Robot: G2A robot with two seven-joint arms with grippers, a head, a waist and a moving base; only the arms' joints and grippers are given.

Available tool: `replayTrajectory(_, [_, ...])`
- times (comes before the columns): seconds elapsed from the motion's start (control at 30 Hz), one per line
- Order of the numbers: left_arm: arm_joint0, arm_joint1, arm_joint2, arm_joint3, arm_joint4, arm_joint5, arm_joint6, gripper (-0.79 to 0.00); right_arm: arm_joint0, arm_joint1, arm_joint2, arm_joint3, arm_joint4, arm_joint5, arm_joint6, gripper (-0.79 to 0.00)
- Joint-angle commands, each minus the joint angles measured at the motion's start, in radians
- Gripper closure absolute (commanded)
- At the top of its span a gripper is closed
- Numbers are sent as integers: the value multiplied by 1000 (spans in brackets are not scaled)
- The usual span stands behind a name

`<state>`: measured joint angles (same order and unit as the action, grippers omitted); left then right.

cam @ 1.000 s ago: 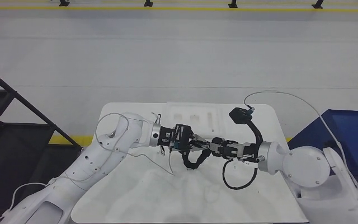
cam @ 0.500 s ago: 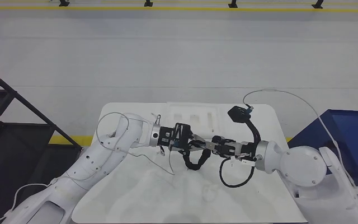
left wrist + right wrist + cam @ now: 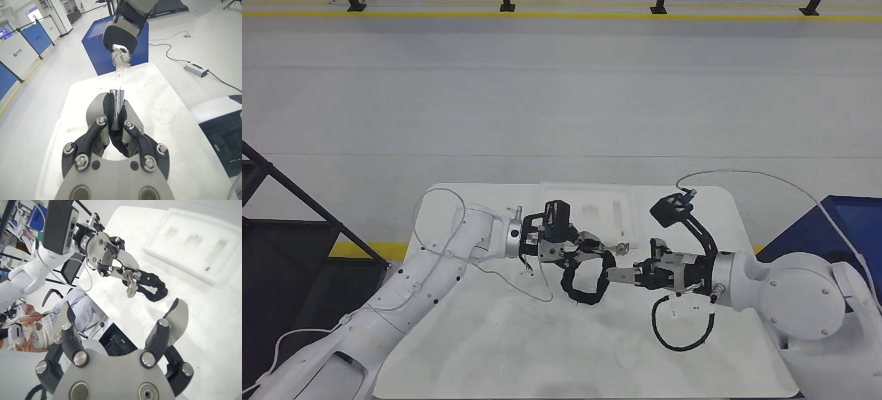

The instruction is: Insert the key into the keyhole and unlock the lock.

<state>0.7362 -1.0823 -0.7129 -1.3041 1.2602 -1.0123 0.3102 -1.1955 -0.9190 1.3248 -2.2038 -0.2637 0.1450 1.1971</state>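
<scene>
Top view: above the worktop (image 3: 492, 340) the left fingers (image 3: 584, 244) are clenched on the lock (image 3: 570, 283), and its black loop (image 3: 594, 292) droops beneath them. The right fingers (image 3: 624, 272) point at it from just beside. A foam tray (image 3: 592, 210) lies near the worktop's far edge.

Left wrist view: the left fingers clamp the lock's chrome barrel (image 3: 117, 106) from both sides, with some black cable pinched in too. The key (image 3: 121, 58) stands out of the barrel's end, its blade in the keyhole and its flat head exposed. One right finger sits close behind the head; I cannot tell whether they touch.

Right wrist view: the right fingers are spread wide and released, holding nothing. The key is ahead of them and apart.

The key looks light, thin, stiff and slick. It is probably best pinched across the two flat faces of the head, so a twist carries into the blade. The loop is limp and gives no purchase. The smooth barrel may spin in the left fingers' pads under torque.
</scene>
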Motion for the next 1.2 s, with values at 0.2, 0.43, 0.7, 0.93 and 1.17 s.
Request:
replayTrajectory(0.2, [-7, -1, 9, 3, -214, 0, -99, 0, -22, 14, -1, 12, -94, -253, 22, -785])
replayTrajectory(0.43, [-19, 8, -4, -12, -283, 0, -178, 0, -24, 14, 0, 17, -87, -257, 20, -785])
replayTrajectory(0.7, [-11, 10, -14, -32, -351, 0, -273, 0, -37, 18, 4, 14, -147, -295, -1, -785])
replayTrajectory(0.93, [-22, 1, 12, -28, -404, 0, -353, 0, -32, 29, 2, -49, -311, -525, -44, -785])
replayTrajectory(1.17, [-34, -11, 22, -12, -400, 0, -367, 0, -45, 30, -32, -88, -420, -585, -108, -785])
